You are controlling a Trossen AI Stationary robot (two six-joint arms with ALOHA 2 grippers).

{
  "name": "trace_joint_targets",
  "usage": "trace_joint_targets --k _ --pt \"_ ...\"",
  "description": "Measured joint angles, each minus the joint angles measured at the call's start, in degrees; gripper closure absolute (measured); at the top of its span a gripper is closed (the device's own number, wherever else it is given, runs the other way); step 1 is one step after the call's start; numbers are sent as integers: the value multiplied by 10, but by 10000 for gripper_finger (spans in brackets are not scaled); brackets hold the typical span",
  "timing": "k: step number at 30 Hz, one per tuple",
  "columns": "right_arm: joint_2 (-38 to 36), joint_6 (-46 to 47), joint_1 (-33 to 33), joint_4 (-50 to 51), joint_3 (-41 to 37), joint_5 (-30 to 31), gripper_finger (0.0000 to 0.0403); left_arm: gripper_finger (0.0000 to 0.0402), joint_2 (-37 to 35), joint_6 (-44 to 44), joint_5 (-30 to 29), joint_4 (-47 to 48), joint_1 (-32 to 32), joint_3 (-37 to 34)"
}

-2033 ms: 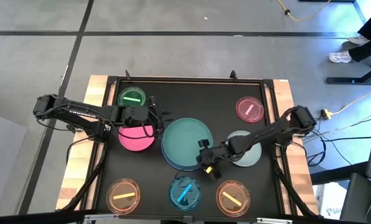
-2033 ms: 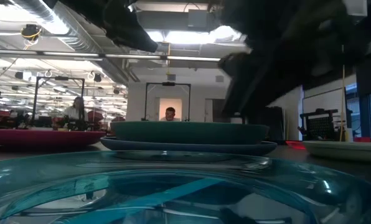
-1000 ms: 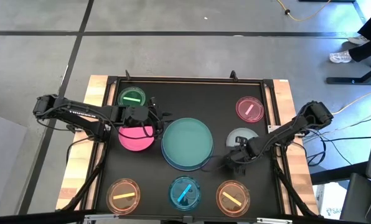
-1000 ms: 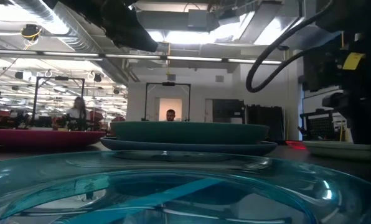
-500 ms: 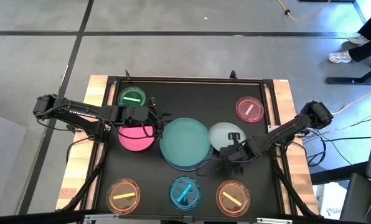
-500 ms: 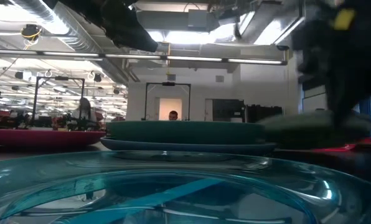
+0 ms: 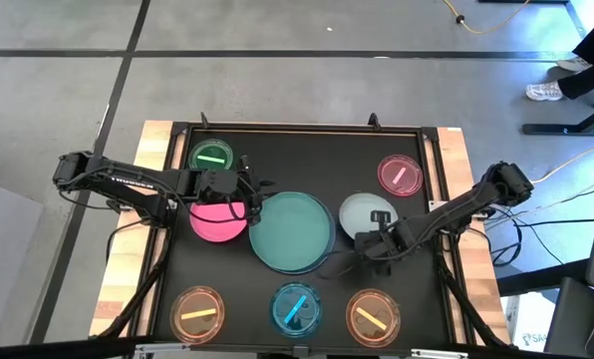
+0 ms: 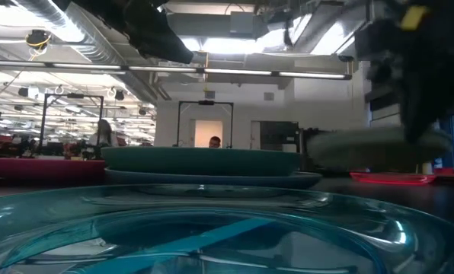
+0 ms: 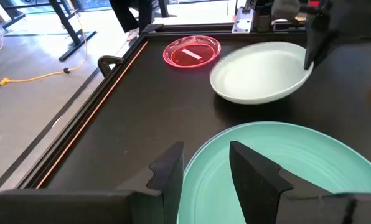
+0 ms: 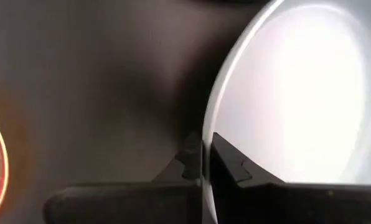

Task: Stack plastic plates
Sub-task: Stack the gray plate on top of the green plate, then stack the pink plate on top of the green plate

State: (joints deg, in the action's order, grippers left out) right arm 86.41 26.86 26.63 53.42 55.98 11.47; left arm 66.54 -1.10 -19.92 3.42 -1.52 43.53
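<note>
- The pale grey-green plate (image 7: pixel 364 216) is round, opaque and smooth, with a raised rim; it sits just right of the teal plate (image 7: pixel 291 231), and in the low view it hangs above the table
- The right gripper (image 7: pixel 379 239) pinches the rim of this plate: in the right wrist view its two dark fingers (image 10: pixel 226 163) are almost closed, with only the thin edge between them
- The teal plate is large, with faint rings on its surface; it lies on a blue plate (image 7: pixel 325 257), of which only an edge shows, at the middle of the black table (image 7: pixel 247 289)
- The left gripper (image 9: pixel 205 163) stands over the left edge of the teal plate, beside the pink plate (image 7: pixel 217 219); its fingers are a little apart and hold nothing
- The small translucent plates, each with a stripe, lie around: green (image 7: pixel 211 157), pink (image 7: pixel 400 175), two orange (image 7: pixel 197 312) (image 7: pixel 374 317) and blue (image 7: pixel 296 309)
</note>
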Motion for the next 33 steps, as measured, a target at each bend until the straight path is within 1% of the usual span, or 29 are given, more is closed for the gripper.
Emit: trace_joint_targets --k 3,8,13,16,18,21,23,25,28,33 --pt "0 20 0 -40 -41 -35 399 278 0 -3 0 0 0 0" --pt "0 38 0 -103 -88 -60 390 278 0 -3 0 0 0 0" --pt "0 57 0 -104 -86 -52 375 278 0 -4 0 0 0 0" --pt "0 54 0 -99 -69 -46 347 278 0 -5 0 0 0 0" --pt "0 41 0 -94 -52 -46 320 278 0 -8 0 0 0 0" --pt "0 2 0 -92 -16 -39 278 278 0 -14 0 7 0 0" --pt "0 -33 0 -103 8 -7 255 278 0 -14 0 17 0 0" --pt "0 -72 0 -137 31 32 236 278 -5 -14 0 21 -1 0" --pt "0 -144 -8 -217 48 84 220 278 -25 -4 0 20 -4 0" --pt "14 -239 -49 -389 48 90 219 278 -80 11 -3 20 -20 0"
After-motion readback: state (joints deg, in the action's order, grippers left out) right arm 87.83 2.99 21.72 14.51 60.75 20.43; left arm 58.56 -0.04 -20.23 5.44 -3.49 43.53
